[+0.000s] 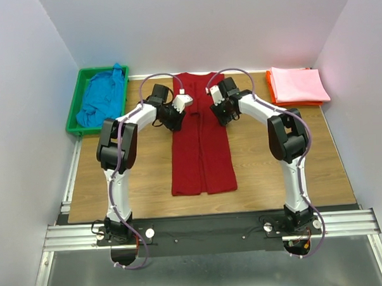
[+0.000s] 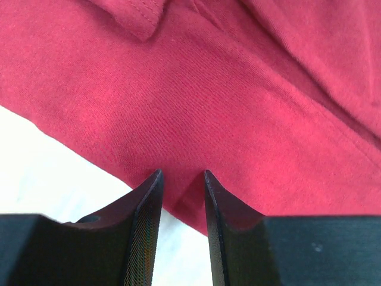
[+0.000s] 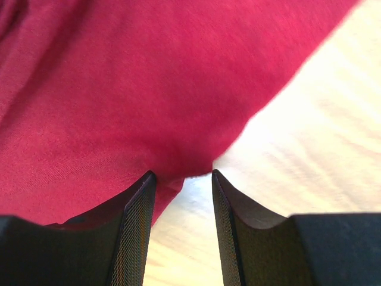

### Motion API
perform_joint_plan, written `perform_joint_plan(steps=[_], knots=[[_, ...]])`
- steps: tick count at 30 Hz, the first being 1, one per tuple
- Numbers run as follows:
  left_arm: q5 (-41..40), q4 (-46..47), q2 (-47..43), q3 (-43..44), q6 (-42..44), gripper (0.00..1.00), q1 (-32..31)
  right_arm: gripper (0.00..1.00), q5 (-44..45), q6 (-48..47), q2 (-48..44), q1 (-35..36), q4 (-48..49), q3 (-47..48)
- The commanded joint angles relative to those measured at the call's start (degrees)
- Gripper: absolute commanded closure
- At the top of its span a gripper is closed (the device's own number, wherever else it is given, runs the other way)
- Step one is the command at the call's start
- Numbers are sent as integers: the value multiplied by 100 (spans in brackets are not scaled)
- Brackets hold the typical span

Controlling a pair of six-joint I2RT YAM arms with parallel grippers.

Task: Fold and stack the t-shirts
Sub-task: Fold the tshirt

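**Red tee lies in a long strip mid-counter, a gripper at each edge**

At the far left corner stands the green bin, and the blue tee lies crumpled inside it, unfolded, with a bit of cloth poking up at the bin's far right corner.

The left arm reaches forward and inward to the left long edge of the red tee. In the left wrist view, the left gripper has its jaws drawn to a narrow gap. The red cloth's edge runs flat past them, and no creases run toward that spot, so it does not look clamped on the hem.

The red tee lies flat in the middle of the counter. Its sides are folded in so that it makes a narrow strip running from the far edge toward the arms' bases. The two flaps meet along a line down the middle. Both grippers are at its far half.

The right gripper is at the strip's right long edge. The cloth's edge reaches in between its jaws, which stand a little wider, and bare counter shows through the gap. I cannot tell whether it is really clamped.

At the far right, the pink tee lies folded into a neat square on top of folded orange cloth, well apart from the red one.
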Motion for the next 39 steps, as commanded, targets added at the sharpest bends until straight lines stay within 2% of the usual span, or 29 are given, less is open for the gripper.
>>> perform_joint_plan(steps=[1,6,9,10,12,15,16,18,19,20,21,22,23,24,25,27,28,30,31,32,35,39], knots=[[-165,-119,258,389,-93,59,-12,51,509,-187,374,-107,21,211],[134,-295,-109,715,-32,53,-12,45,159,-126,-231,-142,-119,308],[459,-488,-899,646,293,46,-12,35,-508,-29,-1161,-151,-260,238],[555,-497,-1397,497,494,35,-12,30,-667,-38,-1417,-142,-260,99],[582,-480,-1945,286,645,33,-12,27,-1063,-55,-1935,-142,-252,-8],[381,28,-3096,-373,864,29,-12,24,-1432,-239,-2928,-142,-243,-210],[459,74,-3368,-696,1074,17,-4,24,-1494,-266,-3105,-142,-225,-315],[704,65,-4055,-1006,1862,13,-12,24,-1836,-546,-3352,-142,-225,-456],[845,135,-4266,-1373,1945,11,-21,24,-1985,-652,-3623,-134,-234,-569],[890,283,-4668,-1594,1937,11,-39,21,-2265,-949,-3765,-134,-251,-840],[925,433,-4846,-1787,1946,9,-56,12,-2390,-1152,-3905,-142,-321,-1043],[943,339,-4978,-2076,2277,1,-91,2,-2530,-1371,-4055,-142,-383,-1237],[1065,77,-5075,-2158,2724,2,-126,0,-2662,-1852,-4343,-125,-453,-1439],[1162,-283,-5181,-2237,3172,2,-188,0,-2985,-2083,-4459,-107,-732,-1676],[1293,-1026,-5208,-2412,3942,1,-223,2,-3015,-2277,-4634,58,-891,-2070],[1356,-1584,-5269,-2746,4352,1,-284,7,-2823,-2742,-4775,296,-1295,-2581],[1408,-1683,-5322,-3174,4659,2,-320,10,-2717,-2875,-4881,549,-1332,-3218],[1348,-1736,-5489,-3650,5240,2,-434,13,-2383,-3271,-5215,814,-1245,-3846],[1164,-1658,-5542,-4105,5372,4,-669,15,-2269,-3342,-5329,1051,-1131,-4458],[1058,-1588,-5629,-4318,5522,5,-820,17,-2172,-3525,-5426,1157,-1052,-4682],[838,-1280,-5718,-4924,5646,12,-1241,25,-1838,-3816,-5717,1395,-570,-5445],[557,-727,-5578,-5375,5602,19,-1611,30,-1627,-3949,-5595,1615,-77,-5852]])
